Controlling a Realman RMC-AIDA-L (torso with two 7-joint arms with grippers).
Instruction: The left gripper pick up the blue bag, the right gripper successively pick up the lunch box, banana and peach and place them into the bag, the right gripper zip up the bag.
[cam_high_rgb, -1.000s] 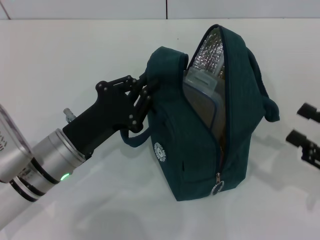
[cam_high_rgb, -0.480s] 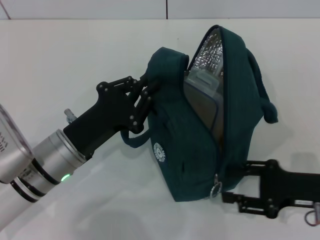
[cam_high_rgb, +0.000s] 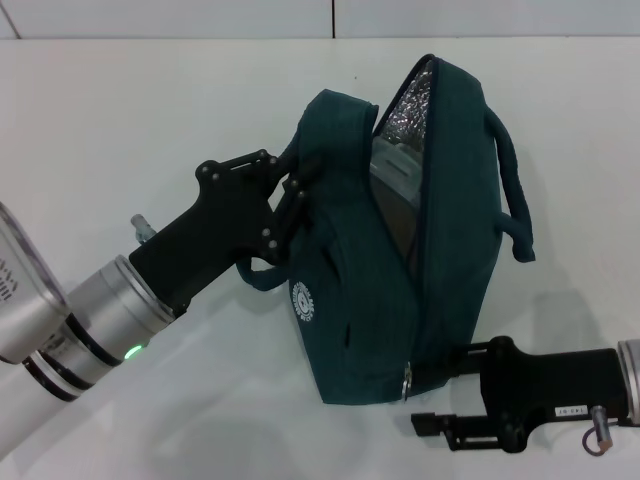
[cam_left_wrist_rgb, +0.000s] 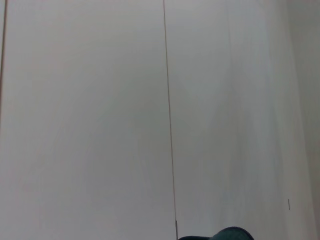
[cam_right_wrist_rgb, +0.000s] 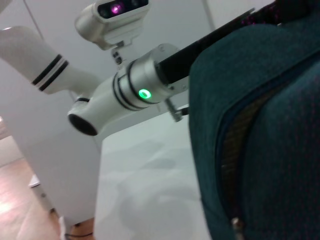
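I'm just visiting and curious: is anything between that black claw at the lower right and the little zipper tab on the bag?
Nothing visible. The right gripper sits right beside the zipper pull at the blue bag's lower corner, with only bare table around. The left gripper holds the bag from the other side.

**Camera layout**

Head view: looks forward and down from above onto the white bench (cam_high_rgb: 150, 110), mid-range. Left wrist view: faces a pale wall; only a sliver of the blue bag (cam_left_wrist_rgb: 227, 234) shows at the frame's edge. Right wrist view: very close against the bag's side, facing back toward the robot's body. All three views share the bag.
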